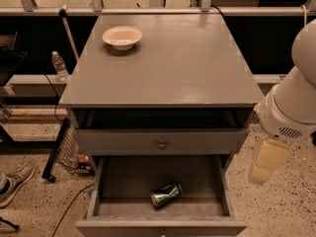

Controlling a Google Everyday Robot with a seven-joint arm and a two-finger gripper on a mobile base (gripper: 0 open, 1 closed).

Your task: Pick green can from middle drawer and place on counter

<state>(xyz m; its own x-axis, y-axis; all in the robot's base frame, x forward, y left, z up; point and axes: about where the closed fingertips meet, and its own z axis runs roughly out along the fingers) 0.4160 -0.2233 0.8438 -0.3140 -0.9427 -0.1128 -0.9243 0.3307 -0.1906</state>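
The green can point(166, 195) lies on its side on the floor of the open middle drawer point(123, 181), near the front and a little right of centre. The drawer is pulled out at the bottom of the cabinet. The counter point(168, 68) is the broad grey top above it. My gripper point(266, 163) is cream-coloured and hangs below the white arm point(291, 107) to the right of the cabinet. It is level with the drawer but outside its right wall, well apart from the can.
A cream bowl point(122, 36) sits at the back left of the counter. A shut drawer front with a knob point(162, 144) is above the open drawer. A water bottle point(59, 65), a black rack point(58, 151) and a shoe point(15, 182) are on the left.
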